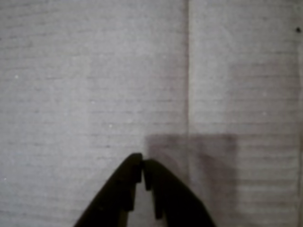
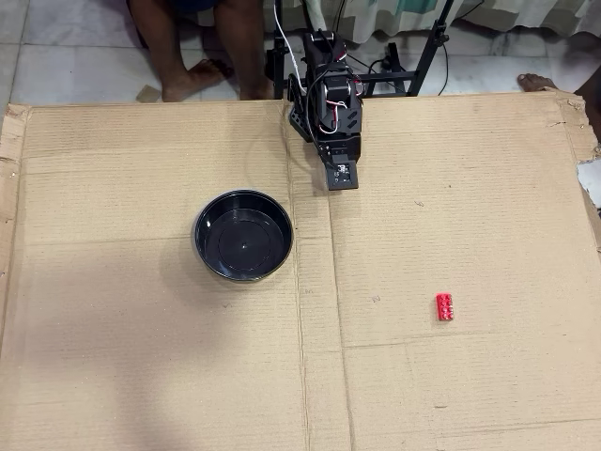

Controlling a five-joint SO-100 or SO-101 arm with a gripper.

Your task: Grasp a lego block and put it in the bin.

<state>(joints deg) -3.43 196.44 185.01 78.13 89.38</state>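
Brick (image 2: 444,307) sits on the cardboard (image 2: 141,376), lower right in the overhead view, well apart from the bin (image 2: 243,235) and from the arm (image 2: 331,108). Looks like hard, light plastic w/ studs on top; my guess is it's stiff, not fragile, a bit slick, and so small it could skid or tip if one finger touches first. Best hold is probably across the two long flat sides, low on the body, fingers straddling it evenly, not on the studs. Bin is glossy black, shallow, empty, left of the cardboard's centre crease, so the drop should be easy once the brick is held. Arm is folded back near the cardboard's top edge, gripper end pointing down the sheet twd the camera's bottom, nowhere near the brick. Wrist view shows the fingers (image 1: 142,171) w/ tips together, nothing between them, over bare cardboard beside the crease; neither brick nor bin shows there. Task looks unstarted: arm needs to reach out and swing twd the overhead view's right, fingers spread before coming down.
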